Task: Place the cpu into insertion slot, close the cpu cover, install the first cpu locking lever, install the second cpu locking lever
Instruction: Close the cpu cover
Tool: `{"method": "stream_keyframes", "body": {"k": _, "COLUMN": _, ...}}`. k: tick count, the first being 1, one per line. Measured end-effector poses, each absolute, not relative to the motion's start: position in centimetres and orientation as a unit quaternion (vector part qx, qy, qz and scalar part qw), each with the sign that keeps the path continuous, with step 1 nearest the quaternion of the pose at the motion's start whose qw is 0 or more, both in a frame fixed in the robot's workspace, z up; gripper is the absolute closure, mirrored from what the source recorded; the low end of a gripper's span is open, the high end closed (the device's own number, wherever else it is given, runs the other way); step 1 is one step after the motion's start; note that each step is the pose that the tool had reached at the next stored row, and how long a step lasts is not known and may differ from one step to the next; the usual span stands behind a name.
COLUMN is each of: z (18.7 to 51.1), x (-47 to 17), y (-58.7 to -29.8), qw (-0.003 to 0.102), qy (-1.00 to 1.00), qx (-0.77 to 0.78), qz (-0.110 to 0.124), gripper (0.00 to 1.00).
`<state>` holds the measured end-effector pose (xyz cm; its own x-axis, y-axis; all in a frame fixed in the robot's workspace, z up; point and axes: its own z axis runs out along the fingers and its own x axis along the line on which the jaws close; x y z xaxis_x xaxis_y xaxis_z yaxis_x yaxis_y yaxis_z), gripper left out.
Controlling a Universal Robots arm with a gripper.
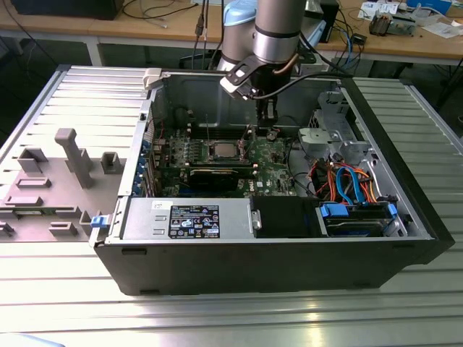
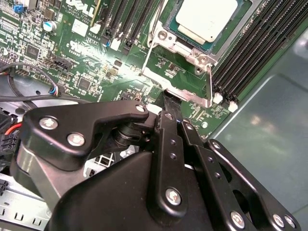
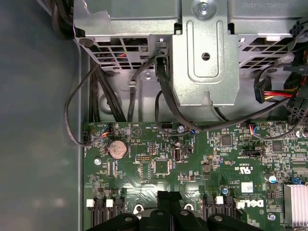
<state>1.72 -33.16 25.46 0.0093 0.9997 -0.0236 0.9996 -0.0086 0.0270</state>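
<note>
The cpu (image 2: 207, 18), a flat square with a silver top, lies in the insertion slot (image 2: 185, 50) on the green board; it also shows in the exterior view as the cpu (image 1: 223, 150). The cpu cover (image 2: 238, 29) stands open as a silver frame beside the chip. Thin wire levers (image 2: 153, 48) stand up from the socket's sides. My gripper (image 2: 171, 102) is shut, its black fingertips above the board at the raised cpu cover's free edge. It hangs inside the case as the gripper (image 1: 268, 119), to the exterior view's right of the chip, and shows again as the gripper (image 3: 169, 198).
Long black memory slots (image 2: 250, 53) flank the socket. A metal drive cage (image 3: 204, 57) with black cables (image 3: 163, 91) stands close behind. The power supply (image 1: 184, 219) and the case walls (image 1: 253, 264) hem the board in. A grey fixture (image 1: 72, 155) sits at the exterior view's left.
</note>
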Motion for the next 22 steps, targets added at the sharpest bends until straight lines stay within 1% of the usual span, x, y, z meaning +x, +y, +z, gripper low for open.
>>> {"method": "stream_keyframes", "body": {"k": 22, "z": 25.46, "x": 1.18, "y": -33.16, "qw": 0.018, "qy": 0.704, "qx": 0.710, "qz": 0.001, "gripper": 0.89}}
